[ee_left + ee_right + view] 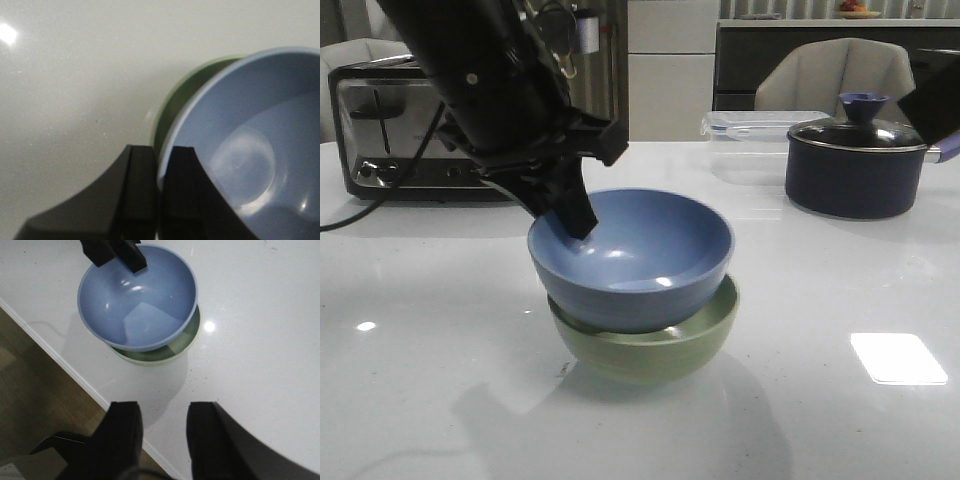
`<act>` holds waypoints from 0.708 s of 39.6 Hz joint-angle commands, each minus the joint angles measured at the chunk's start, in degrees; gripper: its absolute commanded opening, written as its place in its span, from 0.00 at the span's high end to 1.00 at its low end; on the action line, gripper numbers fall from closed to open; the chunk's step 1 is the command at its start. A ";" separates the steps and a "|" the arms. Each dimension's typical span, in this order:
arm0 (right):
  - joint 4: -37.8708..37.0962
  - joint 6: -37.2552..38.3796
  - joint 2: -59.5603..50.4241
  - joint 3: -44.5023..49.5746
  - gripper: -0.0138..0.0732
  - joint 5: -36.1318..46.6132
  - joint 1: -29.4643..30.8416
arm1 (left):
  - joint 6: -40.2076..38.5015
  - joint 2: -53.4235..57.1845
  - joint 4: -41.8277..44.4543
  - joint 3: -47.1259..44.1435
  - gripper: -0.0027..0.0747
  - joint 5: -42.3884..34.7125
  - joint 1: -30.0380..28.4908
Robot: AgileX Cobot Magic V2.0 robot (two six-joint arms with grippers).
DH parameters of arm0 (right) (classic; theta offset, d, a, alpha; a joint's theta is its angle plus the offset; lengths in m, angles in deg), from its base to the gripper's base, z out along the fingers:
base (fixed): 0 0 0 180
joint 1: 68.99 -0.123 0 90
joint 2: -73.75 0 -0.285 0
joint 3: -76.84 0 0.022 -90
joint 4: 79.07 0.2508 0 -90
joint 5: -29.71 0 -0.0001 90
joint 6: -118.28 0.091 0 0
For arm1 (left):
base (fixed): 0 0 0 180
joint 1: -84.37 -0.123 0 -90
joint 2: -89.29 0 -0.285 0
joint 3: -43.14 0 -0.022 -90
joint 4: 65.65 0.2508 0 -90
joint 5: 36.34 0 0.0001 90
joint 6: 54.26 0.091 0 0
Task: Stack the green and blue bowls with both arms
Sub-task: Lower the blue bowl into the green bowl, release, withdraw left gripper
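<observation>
Left end effector (563, 210) pinches blue bowl (635, 258) rim | nested, seemingly tilted, in green bowl (650, 345)

Glossy white table (840, 420), 2 beige chairs (835, 75) behind, dark cabinet (760, 50), wooden floor (30, 385).

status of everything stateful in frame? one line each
blue bowl: nested in green bowl, tilted, rim pinched by left gripper
green bowl: upright on table, underneath
left gripper: jaws shut on blue bowl's rim
right gripper: jaws open, empty, above the table edge
pot: lid on
</observation>
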 commanded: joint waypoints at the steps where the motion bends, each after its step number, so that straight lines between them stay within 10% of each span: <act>1: -0.08 -0.65 -0.48 -1.55 0.43 3.24 0.00 | -0.08 1.15 -1.96 1.78 0.85 -3.61 0.45; 9: -0.08 -0.65 -0.48 -1.55 0.43 3.24 0.00 | -0.08 -0.32 -3.70 1.78 0.82 -3.88 0.45; 21: -0.08 -0.65 -0.48 -1.55 0.43 3.24 0.00 | -0.03 0.32 -3.84 2.66 0.45 -2.50 0.45; 28: -0.08 -0.65 -0.48 -1.55 0.43 3.24 0.00 | 0.41 4.45 -1.74 3.10 0.47 -2.11 0.45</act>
